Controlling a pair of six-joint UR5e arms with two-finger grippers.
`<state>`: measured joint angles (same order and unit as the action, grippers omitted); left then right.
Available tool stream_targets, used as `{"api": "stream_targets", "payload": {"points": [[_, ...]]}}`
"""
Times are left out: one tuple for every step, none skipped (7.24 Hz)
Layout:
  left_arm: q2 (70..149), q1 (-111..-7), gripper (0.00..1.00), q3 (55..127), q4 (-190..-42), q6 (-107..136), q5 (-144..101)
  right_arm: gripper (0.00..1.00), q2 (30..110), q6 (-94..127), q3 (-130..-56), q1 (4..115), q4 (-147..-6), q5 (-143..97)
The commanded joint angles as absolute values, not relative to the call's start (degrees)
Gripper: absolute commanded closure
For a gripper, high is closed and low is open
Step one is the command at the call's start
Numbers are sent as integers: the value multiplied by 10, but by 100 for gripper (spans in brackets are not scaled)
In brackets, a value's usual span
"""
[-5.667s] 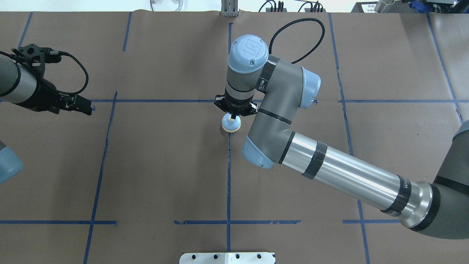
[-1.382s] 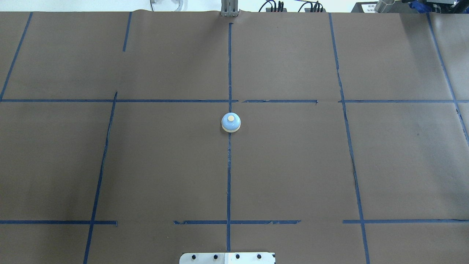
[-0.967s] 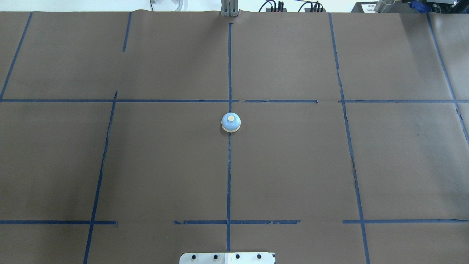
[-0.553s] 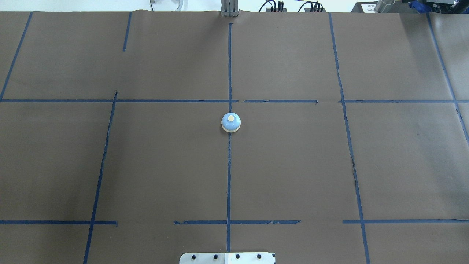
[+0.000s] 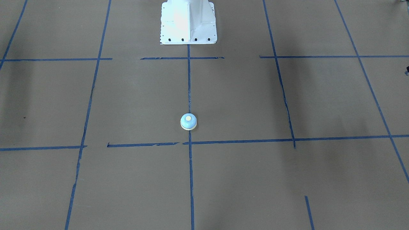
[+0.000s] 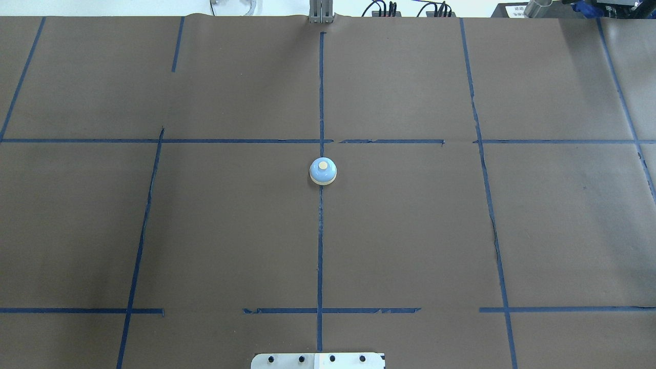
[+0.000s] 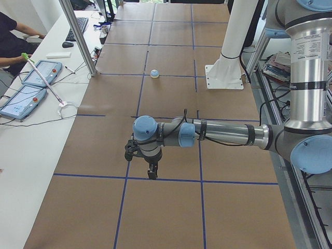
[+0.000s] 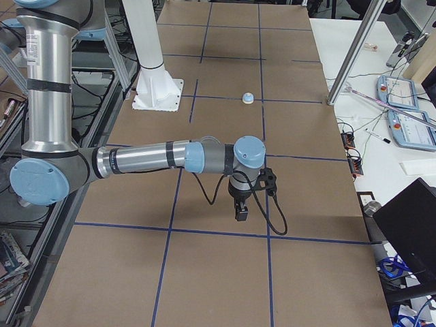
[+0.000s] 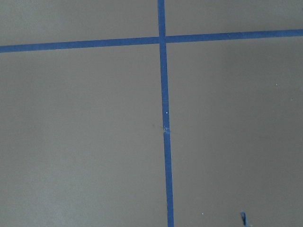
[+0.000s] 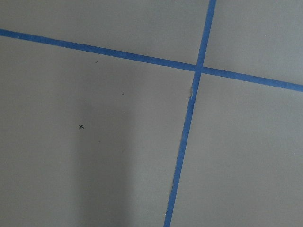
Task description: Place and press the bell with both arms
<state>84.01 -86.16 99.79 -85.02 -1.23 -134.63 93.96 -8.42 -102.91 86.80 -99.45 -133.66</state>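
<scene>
The bell (image 6: 323, 171), light blue with a cream rim and button, stands upright alone on the brown table on the centre tape line. It also shows in the front view (image 5: 188, 121) and, small and far, in the left view (image 7: 154, 73) and the right view (image 8: 248, 98). Both arms are out of the overhead and front views. My left gripper (image 7: 150, 170) points down over the table's left end. My right gripper (image 8: 240, 210) points down over the right end. I cannot tell whether either is open or shut. Both wrist views show only table and tape.
The white pedestal base (image 5: 188, 22) stands at the robot's edge of the table (image 6: 318, 360). Blue tape lines (image 6: 320, 246) grid the brown cover. A side bench holds tablets (image 7: 23, 98), with an operator (image 7: 10, 36) and a metal post (image 7: 78, 36) beside it.
5.7 s ago my right gripper stood over the bell's button and my left gripper was at the overhead view's left edge. Both have left that view. The bell has not moved.
</scene>
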Motion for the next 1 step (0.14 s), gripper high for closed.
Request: {"api": "stream_targets", "payload": {"points": [[840, -861, 0, 1017, -847, -11, -1348, 0, 940, -83, -1027, 866, -995, -1339]]}}
